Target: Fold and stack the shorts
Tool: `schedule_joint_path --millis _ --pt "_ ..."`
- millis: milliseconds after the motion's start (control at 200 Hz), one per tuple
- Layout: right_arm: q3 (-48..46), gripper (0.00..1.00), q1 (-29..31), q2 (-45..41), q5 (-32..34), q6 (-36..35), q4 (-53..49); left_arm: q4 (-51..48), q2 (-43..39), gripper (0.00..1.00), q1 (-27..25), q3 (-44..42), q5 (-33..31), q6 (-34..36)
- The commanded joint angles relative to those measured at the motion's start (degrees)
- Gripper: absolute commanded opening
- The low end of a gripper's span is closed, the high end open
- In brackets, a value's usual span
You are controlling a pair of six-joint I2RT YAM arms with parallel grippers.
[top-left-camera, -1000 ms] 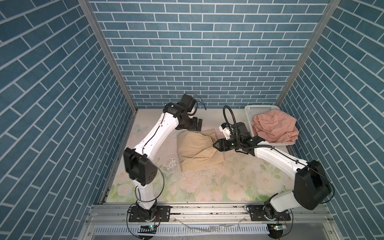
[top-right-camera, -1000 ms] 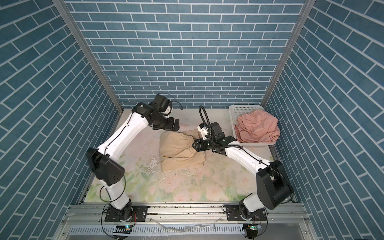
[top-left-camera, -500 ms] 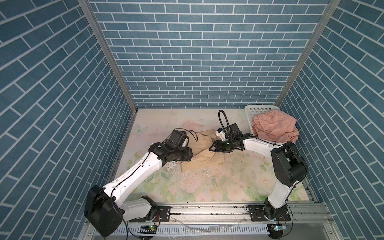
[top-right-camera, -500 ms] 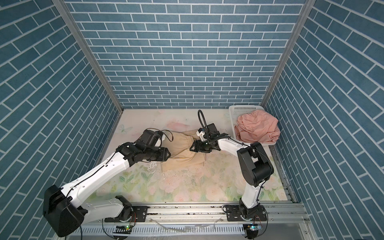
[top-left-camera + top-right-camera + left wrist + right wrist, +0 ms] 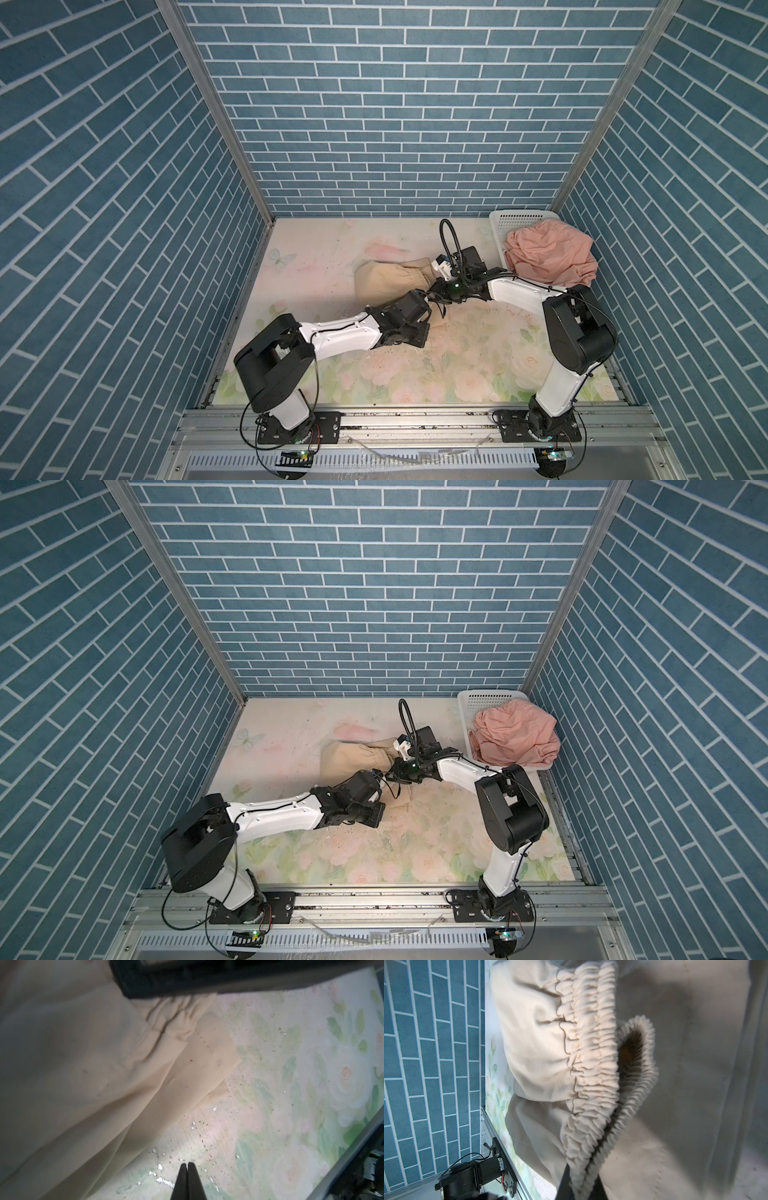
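Beige shorts (image 5: 386,282) lie in a rumpled heap on the floral mat (image 5: 457,365), about mid-table and toward the far side. They are not yet flat, and no clean fold is visible.

Right gripper (image 5: 581,1180) comes in from the right. Its fingers are clamped on the gathered elastic waistband (image 5: 591,1064), one on each side of the ruffled edge. The band curls open into a loop beside the grip, so the waist opening gapes. My read is that it holds the waist because that is the stiffest, easiest edge to find for pulling the garment straight.

Left gripper (image 5: 188,1165) reaches in low from the near left. Its fingertips are pressed together with nothing between them. They sit over bare, speckled mat just beside the near edge of the beige cloth, not on it. It seems placed to take a leg hem or side edge opposite the waist so the two arms can stretch the cloth. With the tips closed clear of the fabric, I'd guess it would have to open and move onto the cloth to get hold.

Pink shorts (image 5: 548,253) are bundled in the white perforated basket (image 5: 519,218) at the far right, spilling over its rim, well apart from both grippers. They are probably waiting their turn.

Task is at an early stage: nothing is folded and nothing is stacked.

Risk: a pull on the waistband alone would drag the heap rather than spread it.
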Motion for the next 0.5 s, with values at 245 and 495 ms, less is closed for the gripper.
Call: schedule_joint_path --millis 245,495 --pt "-5.73 0.0 -0.42 -8.9 -0.55 5.18 3.01 2.89 3.44 0.0 -0.36 1.01 -4.81 -1.63" --pt "-10.84 0.0 -1.18 -11.18 1.7 5.53 1.59 3.04 3.06 0.0 -0.36 -0.72 -3.33 -2.83"
